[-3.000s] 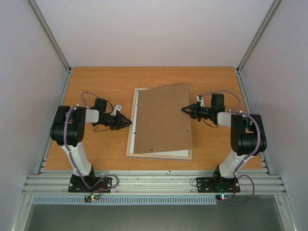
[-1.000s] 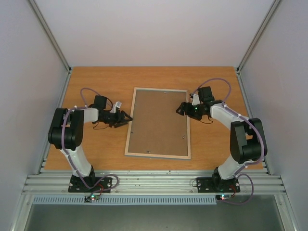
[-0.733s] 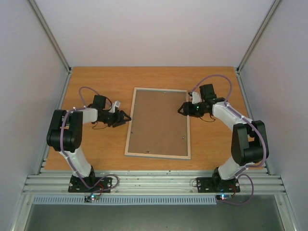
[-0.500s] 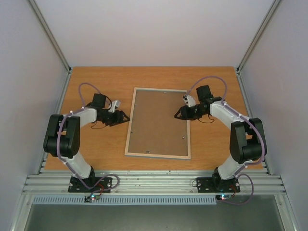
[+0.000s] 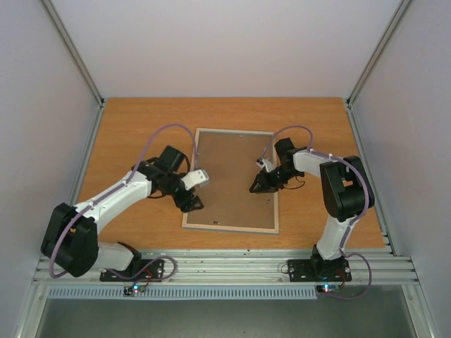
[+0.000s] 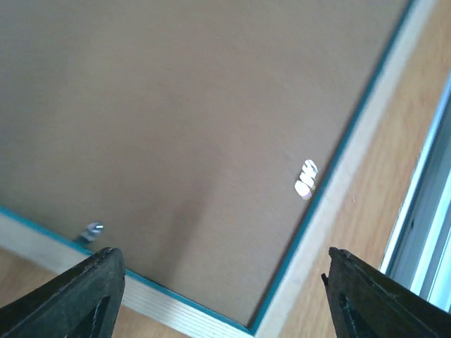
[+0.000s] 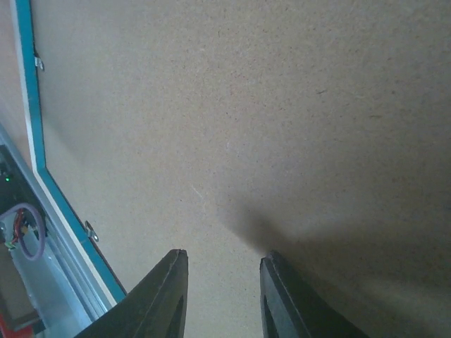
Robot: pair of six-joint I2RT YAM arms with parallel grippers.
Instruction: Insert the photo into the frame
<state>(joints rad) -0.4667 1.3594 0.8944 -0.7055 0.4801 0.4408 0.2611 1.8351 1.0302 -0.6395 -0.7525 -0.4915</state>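
Note:
The frame (image 5: pixel 230 227) lies face down in the middle of the table, pale wood back up, with a thin turquoise inner edge (image 6: pixel 356 134). A flat brown backing board (image 5: pixel 227 176) fills it. The photo is hidden. My left gripper (image 5: pixel 192 202) hovers at the frame's near-left corner, open wide; its fingers (image 6: pixel 88 296) straddle that corner (image 6: pixel 211 317) with nothing held. My right gripper (image 5: pixel 255 186) points down over the board's right side, near the frame's right rail. Its fingers (image 7: pixel 173 296) stand a narrow gap apart above the bare board (image 7: pixel 246 105), empty.
Small metal tabs (image 6: pixel 306 179) sit along the frame's inner edge (image 7: pixel 28 105). An aluminium rail (image 5: pixel 225 267) carrying both arm bases runs along the table's near edge. Enclosure walls and posts close off the left, right and back sides.
The board, earlier skewed over the frame, now sits squarely in it. My left arm swung in to the frame's near-left corner and opened wider. My right gripper moved nearer over the board and opened slightly.

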